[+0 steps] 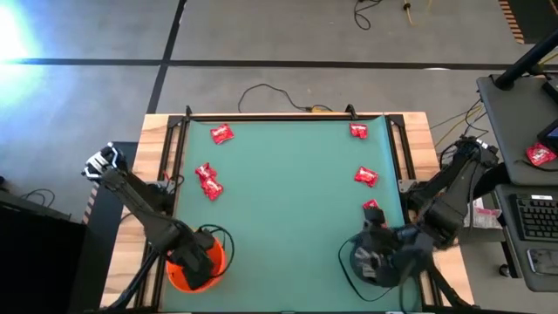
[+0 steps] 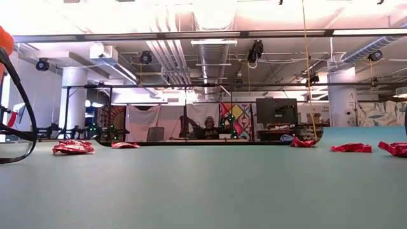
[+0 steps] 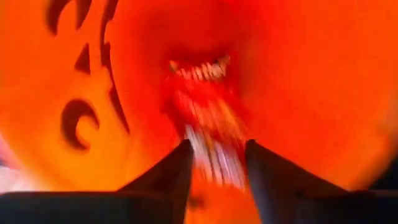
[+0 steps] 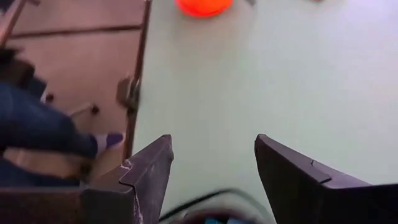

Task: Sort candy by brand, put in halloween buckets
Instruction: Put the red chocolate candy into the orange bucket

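Observation:
The orange bucket [image 1: 193, 270] stands at the table's near left, and my left gripper [image 3: 214, 171] is down inside it, opening to let go of a red candy [image 3: 205, 118]. The black bucket [image 1: 373, 260] stands at the near right, mostly hidden under my right gripper [image 4: 214, 168], which hangs open above it. Several red candies lie flat on the green mat: [image 1: 222, 133], [image 1: 207, 181], [image 1: 358, 131], [image 1: 365, 176], [image 1: 372, 208]. No blue-and-white candy shows on the mat. My left gripper is letting the red candy drop from between the two fingers. The fingers point down into the orange bucket. The candy is below them with its serrated far end [image 3: 199, 68] toward the bucket's bottom; whether it touches the bottom cannot be told.
A black frame [image 1: 270, 116] borders the mat [image 1: 288, 218] on its far and side edges. The orange bucket's wire handle [image 2: 19, 108] loops out at the low view's left. A person's leg [image 4: 37, 127] shows beyond the table edge. A desk with a keyboard [image 1: 534, 218] stands right of the table.

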Tool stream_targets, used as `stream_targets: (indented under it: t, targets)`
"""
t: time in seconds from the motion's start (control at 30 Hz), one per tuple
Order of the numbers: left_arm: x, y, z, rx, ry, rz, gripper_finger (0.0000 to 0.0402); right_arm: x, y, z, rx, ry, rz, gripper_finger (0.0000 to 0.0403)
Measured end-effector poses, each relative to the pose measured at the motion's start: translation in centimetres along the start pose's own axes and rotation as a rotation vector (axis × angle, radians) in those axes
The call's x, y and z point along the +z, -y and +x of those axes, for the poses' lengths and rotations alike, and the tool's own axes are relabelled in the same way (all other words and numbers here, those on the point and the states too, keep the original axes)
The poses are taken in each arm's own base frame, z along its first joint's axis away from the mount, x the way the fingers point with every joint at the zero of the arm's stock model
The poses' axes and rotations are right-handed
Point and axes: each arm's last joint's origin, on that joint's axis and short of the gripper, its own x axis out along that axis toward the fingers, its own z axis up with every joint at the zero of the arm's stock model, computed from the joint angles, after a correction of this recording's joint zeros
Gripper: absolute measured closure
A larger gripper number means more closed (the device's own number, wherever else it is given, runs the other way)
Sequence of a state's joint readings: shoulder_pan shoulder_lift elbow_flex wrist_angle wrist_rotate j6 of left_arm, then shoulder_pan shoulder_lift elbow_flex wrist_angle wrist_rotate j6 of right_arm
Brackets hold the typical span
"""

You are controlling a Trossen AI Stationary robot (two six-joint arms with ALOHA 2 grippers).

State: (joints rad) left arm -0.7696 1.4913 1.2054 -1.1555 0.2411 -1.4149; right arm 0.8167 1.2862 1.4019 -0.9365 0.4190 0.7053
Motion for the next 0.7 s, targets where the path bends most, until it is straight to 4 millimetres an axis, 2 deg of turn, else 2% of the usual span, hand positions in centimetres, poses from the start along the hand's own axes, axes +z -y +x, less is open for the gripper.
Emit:
stream_targets:
  t: [0.1,0.23,0.3,0.37,0.5,0.6,0.7]
  targets:
    - [-0.8,-0.4,-3.6,-0.056,0.02,0.046,0.0211,1.5,1.4,-0.2,-0.028,0.035,0.031,0.0184]
    - [-1.6,-2.1,-9.0,-0.038,0.262,0.047,0.0141,3.4,3.6,-0.2,-0.083,0.073,0.046,0.0184]
    - [-1.2,-3.9,-10.6,0.054,0.406,0.003,0.0118,4.3,4.8,0.1,-0.115,0.093,0.068,0.0184]
    - [-0.1,-5.3,-11.5,0.064,0.536,-0.029,0.0105,5.2,6.1,0.4,-0.143,0.119,0.125,0.0184]
    - [4.2,-8.7,-10.9,0.097,0.684,-0.236,0.0098,6.8,8.4,1.0,-0.121,0.156,0.305,0.0184]
    - [7.3,-11.7,-8.0,0.187,0.618,-0.424,0.0098,7.2,9.3,1.1,-0.107,0.155,0.357,0.0184]
    - [9.7,-14.1,-4.9,0.169,0.57,-0.674,0.0099,7.2,9.3,1.3,-0.107,0.151,0.364,0.0184]
